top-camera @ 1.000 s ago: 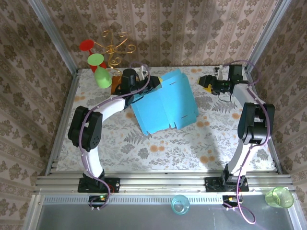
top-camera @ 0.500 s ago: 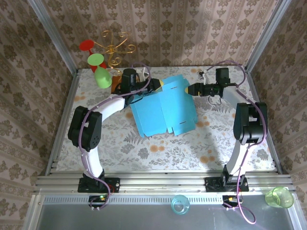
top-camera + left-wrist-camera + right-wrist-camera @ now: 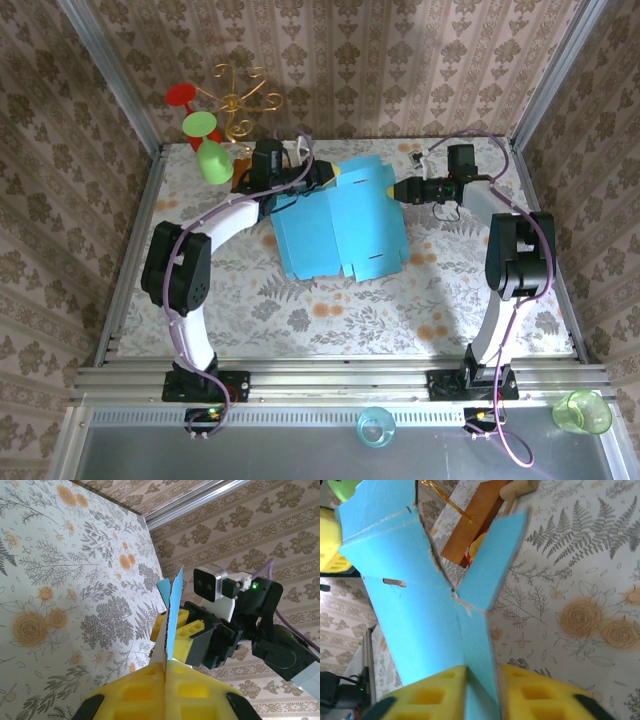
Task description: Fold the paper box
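From above, the paper box (image 3: 340, 225) spans the gap between the two grippers and slopes down toward the table (image 3: 300, 300). Whether its near edge rests on the table is hard to tell from here. The left gripper (image 3: 325, 176) is on the box's far-left edge. The right gripper (image 3: 393, 188) faces it from the far-right edge.

In the left wrist view, the left gripper's yellow pads are pressed together on the sheet, which runs edge-on straight ahead of them. Just beyond, the right gripper's pads sit on either side of the same sheet.

In the right wrist view, the right gripper's pads are closing around a blue flap. The rest of the box fans out ahead and to its left. A wooden board (image 3: 475, 520) lies beyond the box.
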Robot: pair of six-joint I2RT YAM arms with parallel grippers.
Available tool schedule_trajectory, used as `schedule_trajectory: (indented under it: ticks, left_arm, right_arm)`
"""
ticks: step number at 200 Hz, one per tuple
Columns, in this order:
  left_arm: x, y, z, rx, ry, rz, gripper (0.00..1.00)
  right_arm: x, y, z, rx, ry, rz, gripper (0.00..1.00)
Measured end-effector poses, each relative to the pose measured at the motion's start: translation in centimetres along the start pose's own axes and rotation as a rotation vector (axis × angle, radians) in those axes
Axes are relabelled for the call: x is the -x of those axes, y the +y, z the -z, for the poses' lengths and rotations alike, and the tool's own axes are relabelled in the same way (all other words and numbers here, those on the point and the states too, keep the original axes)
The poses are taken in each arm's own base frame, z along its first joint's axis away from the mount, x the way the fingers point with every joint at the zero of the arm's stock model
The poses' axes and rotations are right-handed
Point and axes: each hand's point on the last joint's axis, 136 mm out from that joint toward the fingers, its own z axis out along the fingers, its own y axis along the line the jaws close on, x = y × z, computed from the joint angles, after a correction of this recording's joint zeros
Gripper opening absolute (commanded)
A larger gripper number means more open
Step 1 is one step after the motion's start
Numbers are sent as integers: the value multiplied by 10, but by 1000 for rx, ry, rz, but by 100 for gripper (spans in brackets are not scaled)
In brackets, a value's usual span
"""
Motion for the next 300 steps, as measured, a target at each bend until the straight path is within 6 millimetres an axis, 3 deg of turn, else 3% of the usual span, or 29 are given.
schedule_trajectory:
  ticks: [6, 38, 67, 86, 131, 185, 220, 248, 265, 284, 300]
  left_arm:
    - [0, 0, 0, 1, 0, 1, 2]
    - [4, 6, 0, 44, -14, 8, 48]
    - [8, 12, 3, 149, -49, 22, 61]
    - [10, 5, 6, 204, -76, 24, 63]
    - [1, -33, 1, 252, -116, -14, 63]
    - [-1, -59, 3, 279, -150, -54, 60]
    - [3, -65, 12, 293, -172, -76, 57]
    - [4, -74, 21, 293, -177, -89, 55]
    - [6, -76, 27, 295, -183, -92, 54]
    - [7, -77, 33, 304, -185, -87, 53]
    - [8, -75, 41, 321, -187, -77, 52]
  right_arm:
    - [-1, 1, 0, 2, 3, 4, 2]
    - [-2, 13, 3, -1, 13, 35, 0]
    - [9, 32, 23, -20, -31, 63, 0]
    - [20, 38, 45, -47, -98, 58, 0]
    - [53, 25, 102, -147, -294, -64, 0]
    - [78, 41, 138, -266, -488, -307, 0]
    - [77, 74, 171, -456, -592, -452, 0]
    - [83, 110, 211, -651, -667, -576, 0]
    - [72, 135, 231, -746, -710, -680, 0]
    - [56, 163, 235, -788, -703, -796, 0]
    - [46, 170, 227, -801, -679, -917, 0]
